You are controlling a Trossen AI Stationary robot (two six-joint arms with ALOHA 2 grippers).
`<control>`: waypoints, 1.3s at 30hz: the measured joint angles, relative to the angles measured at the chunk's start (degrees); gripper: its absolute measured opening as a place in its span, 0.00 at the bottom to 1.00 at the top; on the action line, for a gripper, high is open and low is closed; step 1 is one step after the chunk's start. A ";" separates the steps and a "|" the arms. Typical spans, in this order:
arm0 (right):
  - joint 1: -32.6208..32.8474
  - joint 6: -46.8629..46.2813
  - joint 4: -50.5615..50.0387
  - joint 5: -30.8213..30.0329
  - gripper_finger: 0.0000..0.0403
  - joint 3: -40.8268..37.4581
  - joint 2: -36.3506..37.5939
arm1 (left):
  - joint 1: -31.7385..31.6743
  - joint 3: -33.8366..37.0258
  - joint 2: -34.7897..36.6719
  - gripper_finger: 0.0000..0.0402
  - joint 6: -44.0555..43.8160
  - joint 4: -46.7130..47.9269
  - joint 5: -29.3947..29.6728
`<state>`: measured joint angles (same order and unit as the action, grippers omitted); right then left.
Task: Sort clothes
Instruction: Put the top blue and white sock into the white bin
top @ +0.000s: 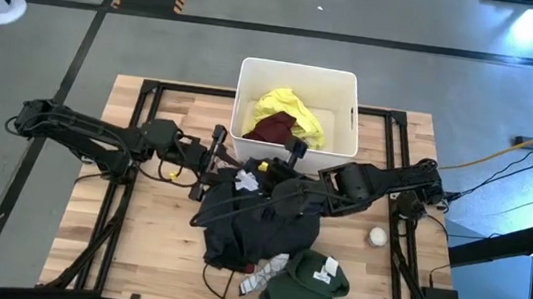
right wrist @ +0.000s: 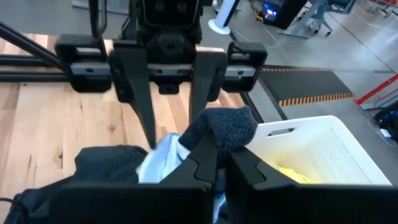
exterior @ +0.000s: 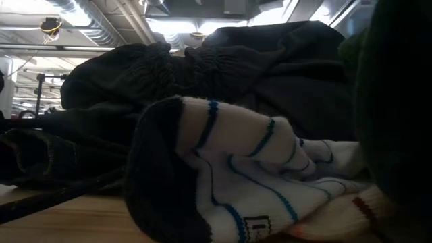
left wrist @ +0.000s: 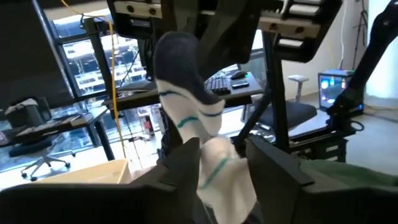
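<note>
1. a white plastic bin point(top: 346, 90) is sitting at the far edge of the wooden table point(top: 402, 286), with a neon yellow garment point(top: 296, 111) and a small maroon garment point(top: 274, 127) lying crumpled inside it.
2. just in front of the bin my two arms are meeting over a big black heap of clothes point(top: 257, 231), and my left gripper point(left wrist: 224, 163) and right gripper point(right wrist: 217, 144) are facing each other close together, each crowding the other.
3. my right fingers are pinched shut on the charcoal toe of a sock point(right wrist: 225, 127); my left fingers point(left wrist: 270, 165) are standing partly apart, with the same white, teal-striped sock hanging between them, and i cannot tell whether they are gripping it.
4. a dark green garment point(top: 302, 293) with a white label is lying at the table's near edge, touching the black heap, and more striped white socks point(exterior: 256, 182) are lying between the two.
5. a small white ball point(top: 377, 237) is resting alone on bare wood to the right of the heap; the boards to the left of the heap are giving me open room.
6. the black cloth is showing ribbed, gathered folds, the socks a soft knit, the bin smooth, hard walls.
</note>
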<state>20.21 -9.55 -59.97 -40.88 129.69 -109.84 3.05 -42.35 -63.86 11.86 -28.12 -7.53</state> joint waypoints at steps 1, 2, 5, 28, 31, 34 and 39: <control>0.01 0.49 0.56 0.01 0.05 0.00 0.00 | 0.00 0.00 -0.02 0.29 0.47 0.04 -0.02; 0.01 0.89 1.03 0.01 0.05 0.00 0.00 | -0.02 0.00 -0.15 0.27 0.57 -0.01 0.00; 0.00 1.49 2.68 1.22 0.05 0.00 -0.01 | -0.01 0.00 -0.48 0.23 0.56 -0.55 0.09; 0.01 13.29 18.92 -4.59 0.03 1.58 1.48 | 0.09 -0.04 -1.91 0.02 13.43 4.60 -1.18; 0.02 16.10 20.10 -6.27 0.03 3.86 1.49 | 0.07 -0.09 -2.79 0.01 14.96 4.78 -1.16; 0.01 18.03 21.63 -7.46 0.04 5.20 1.67 | 0.07 -0.09 -3.81 0.01 16.04 4.72 -1.16; 0.02 20.64 23.87 -8.07 0.03 5.11 2.55 | -0.15 -0.09 -5.13 0.03 17.81 4.81 -0.10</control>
<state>20.23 11.09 -36.10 -48.96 134.80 -107.29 2.90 -42.44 -68.99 29.67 -23.31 -7.63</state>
